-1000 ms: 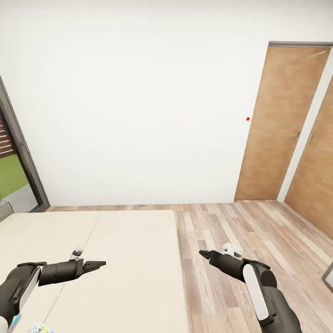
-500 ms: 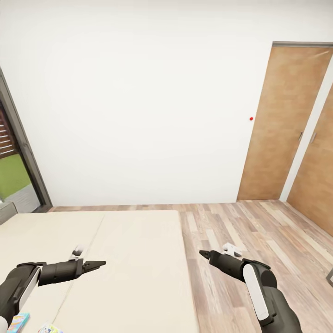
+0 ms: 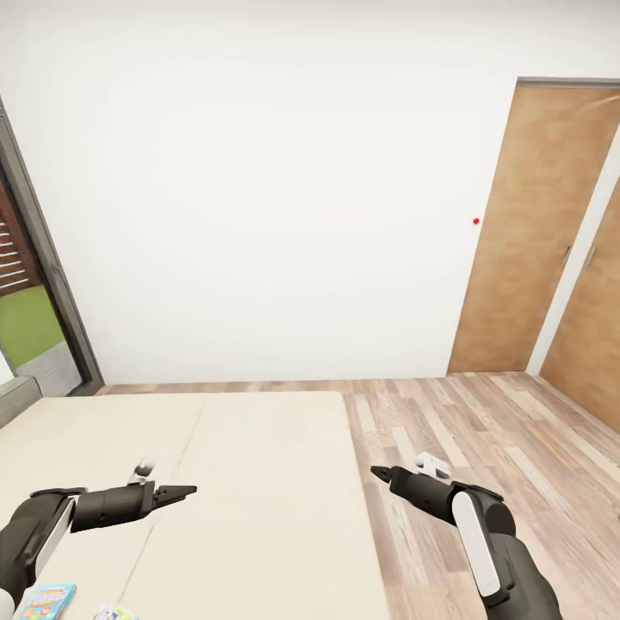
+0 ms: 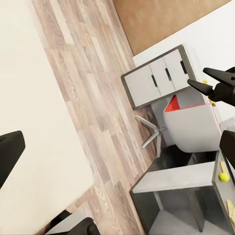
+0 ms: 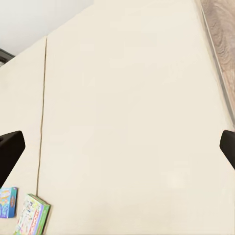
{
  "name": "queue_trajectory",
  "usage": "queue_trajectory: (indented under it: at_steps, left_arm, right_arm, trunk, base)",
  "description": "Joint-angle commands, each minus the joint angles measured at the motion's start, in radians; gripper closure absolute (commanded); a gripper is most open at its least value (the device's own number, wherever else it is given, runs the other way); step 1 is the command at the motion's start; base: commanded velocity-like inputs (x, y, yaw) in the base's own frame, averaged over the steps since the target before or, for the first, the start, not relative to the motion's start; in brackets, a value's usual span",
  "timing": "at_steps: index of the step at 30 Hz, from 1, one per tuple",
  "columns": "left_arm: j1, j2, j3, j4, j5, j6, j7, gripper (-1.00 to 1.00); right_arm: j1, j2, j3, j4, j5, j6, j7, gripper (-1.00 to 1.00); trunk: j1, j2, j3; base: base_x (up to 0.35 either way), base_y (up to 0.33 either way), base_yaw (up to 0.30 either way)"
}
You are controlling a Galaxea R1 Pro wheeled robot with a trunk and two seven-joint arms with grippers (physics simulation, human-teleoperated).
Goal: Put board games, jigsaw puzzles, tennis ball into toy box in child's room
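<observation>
The bed (image 3: 241, 482) lies low at the left, its beige mattress under my left arm. Two board games rest on it close to me: a small blue box (image 3: 45, 600) and a white, green-edged box (image 3: 116, 613). The right wrist view has both too, the blue box (image 5: 7, 201) beside the green-edged one (image 5: 33, 215). My left gripper (image 3: 185, 492) hovers above the mattress, open and empty. My right gripper (image 3: 379, 472) hangs over the wood floor beside the bed, open and empty. In the left wrist view a tennis ball (image 4: 223, 176) sits on the table (image 4: 220, 193), near a colourful sheet (image 4: 231, 211).
A white wall faces me, with wooden doors (image 3: 534, 232) at the right and a dark-framed window (image 3: 39, 258) at the left. Plank floor (image 3: 482, 430) runs right of the bed. The left wrist view holds a white drawer cabinet (image 4: 159, 78) and a red-and-white chair (image 4: 191, 125).
The whole head view has shifted, so the camera has moved: the doors slid right and the two board games came further into view at bottom left. Both arms hold the same pose.
</observation>
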Motion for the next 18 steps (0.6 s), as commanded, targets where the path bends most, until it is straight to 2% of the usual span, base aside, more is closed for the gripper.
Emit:
queue_trajectory:
  at_steps: [1,8,18]
  left_arm:
    - [0.0,0.0,0.0,0.0,0.003,0.01,-0.002,-1.0]
    - [0.0,0.0,0.0,0.0,0.003,0.01,-0.002,-1.0]
    - [0.0,0.0,0.0,0.001,0.003,0.01,-0.002,-1.0]
  right_arm:
    - [-0.001,0.001,-0.003,-0.001,0.009,0.005,0.01,-1.0]
    - [-0.001,0.002,-0.002,0.003,0.018,0.004,0.007,-1.0]
    - [-0.001,0.002,-0.002,0.011,0.022,0.004,0.007,-1.0]
  trunk:
    - [0.0,-0.001,0.0]
    - [0.0,-0.001,0.0]
    - [0.0,-0.001,0.0]
  base:
    - [0.0,0.16,0.0]
    - [-0.025,0.172,0.0]
    - [-0.006,0.034,0.0]
